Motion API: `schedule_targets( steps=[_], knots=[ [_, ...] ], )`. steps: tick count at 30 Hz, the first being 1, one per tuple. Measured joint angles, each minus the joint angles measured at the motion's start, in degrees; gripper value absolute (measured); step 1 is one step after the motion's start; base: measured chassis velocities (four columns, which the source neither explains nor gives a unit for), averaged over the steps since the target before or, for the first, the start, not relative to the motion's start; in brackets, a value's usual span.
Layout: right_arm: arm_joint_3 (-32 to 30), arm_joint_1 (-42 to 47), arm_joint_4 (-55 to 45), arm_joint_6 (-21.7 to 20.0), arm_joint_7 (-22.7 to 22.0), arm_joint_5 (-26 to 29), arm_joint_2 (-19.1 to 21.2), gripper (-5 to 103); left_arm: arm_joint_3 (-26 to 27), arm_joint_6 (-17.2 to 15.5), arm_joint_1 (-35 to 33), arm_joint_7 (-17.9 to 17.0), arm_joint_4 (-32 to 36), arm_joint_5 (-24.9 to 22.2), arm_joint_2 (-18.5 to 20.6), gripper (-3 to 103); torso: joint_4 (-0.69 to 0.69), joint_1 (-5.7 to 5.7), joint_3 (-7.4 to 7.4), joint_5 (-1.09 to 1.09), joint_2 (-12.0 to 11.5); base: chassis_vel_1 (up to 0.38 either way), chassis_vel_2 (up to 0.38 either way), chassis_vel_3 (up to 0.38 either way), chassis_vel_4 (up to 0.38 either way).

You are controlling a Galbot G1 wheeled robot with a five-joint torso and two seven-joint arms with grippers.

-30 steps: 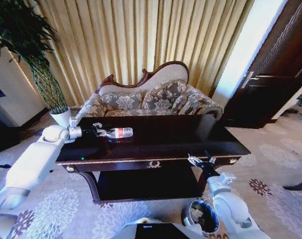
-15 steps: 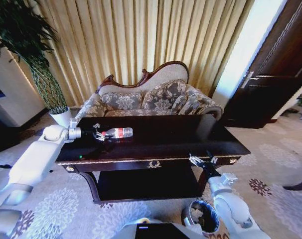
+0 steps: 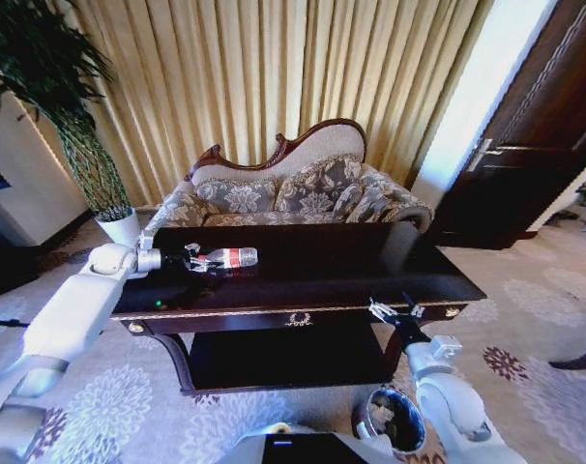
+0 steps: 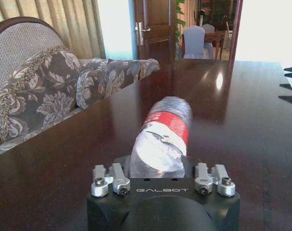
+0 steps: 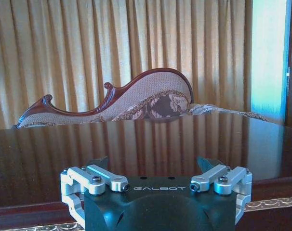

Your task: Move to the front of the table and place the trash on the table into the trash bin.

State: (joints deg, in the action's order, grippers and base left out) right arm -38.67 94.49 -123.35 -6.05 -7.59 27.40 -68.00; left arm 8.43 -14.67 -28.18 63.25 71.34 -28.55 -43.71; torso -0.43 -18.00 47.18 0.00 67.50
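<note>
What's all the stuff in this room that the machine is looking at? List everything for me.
table: one, dark glossy wood with gold trim, centre of the room before the robot
bottle: one, clear plastic with red-and-white label, lying on its side on the table's left part
trash bin: one, round, greyish metallic, on the floor at the table's front right
sofa: one, floral fabric with carved wood frame, behind the table
curtains: golden, along the back wall
plant: one, green, in a white pot, back left
door: one, dark wood, right
carpet: pale with floral pattern
left gripper: black, at the bottle's end, fingers either side
right gripper: black, open, at the table's front right edge
</note>
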Motion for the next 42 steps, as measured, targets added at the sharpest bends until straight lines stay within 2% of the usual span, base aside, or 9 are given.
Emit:
schedule_targets(
  steps=[5,11,15,17,18,20,22,36,42],
  knots=[
    [0.1,0.0,0.1,0.0,0.0,0.0,0.0,100,0.2,0.1,-0.1,0.1,0.0,-0.1,0.0,42,0.0,0.0,0.0,0.01,0.0,0.0,0.0,0.0,0.0],
    [0.1,-0.1,0.1,0.0,0.0,0.0,0.0,100,0.6,0.2,-0.7,-0.6,0.9,-0.2,-0.2,28,0.0,0.0,0.0,0.0,0.0,0.0,0.0,0.0,0.0],
    [0.0,-0.1,0.0,0.0,-0.1,0.1,0.0,100,1.4,-0.4,-2.0,-4.3,3.4,-1.1,-0.1,22,-0.01,0.0,0.0,-0.01,0.0,0.0,0.0,0.0,0.0],
    [-0.2,-0.3,-0.4,0.0,-0.2,0.7,0.5,100,2.2,-2.3,-3.7,-10.2,6.9,-1.9,0.3,12,-0.01,0.0,0.0,-0.01,0.0,0.0,0.0,0.0,0.0],
    [-0.2,-0.3,-0.4,0.0,-0.2,0.7,0.5,100,2.2,-2.3,-3.7,-10.2,6.9,-1.9,0.3,12,-0.01,0.0,0.0,-0.01,0.0,0.0,0.0,0.0,0.0],
    [-0.2,-0.7,-0.8,0.0,-0.3,1.2,1.1,100,2.5,-3.9,-5.1,-16.3,10.1,-3.7,0.9,8,0.0,0.0,0.0,0.0,0.0,0.0,0.0,0.0,0.0],
    [-0.2,-1.0,-1.0,0.0,-0.5,1.5,1.3,100,2.7,-5.1,-5.8,-19.3,11.8,-5.2,1.4,2,0.0,0.0,0.0,0.0,0.0,0.0,0.0,0.0,0.0],
    [-0.1,-0.6,-1.3,-0.1,-0.7,1.7,1.3,100,4.1,-5.2,-7.3,-19.4,13.8,-6.4,2.9,1,-0.01,0.0,0.0,0.0,0.0,0.0,0.0,0.0,0.0],
    [-0.1,-0.9,-1.8,-0.1,-0.9,2.4,1.5,100,6.0,-3.6,-10.6,-24.7,17.2,-5.5,2.9,1,-0.01,0.0,0.0,0.0,0.0,0.0,0.0,0.0,0.0]
  ],
)
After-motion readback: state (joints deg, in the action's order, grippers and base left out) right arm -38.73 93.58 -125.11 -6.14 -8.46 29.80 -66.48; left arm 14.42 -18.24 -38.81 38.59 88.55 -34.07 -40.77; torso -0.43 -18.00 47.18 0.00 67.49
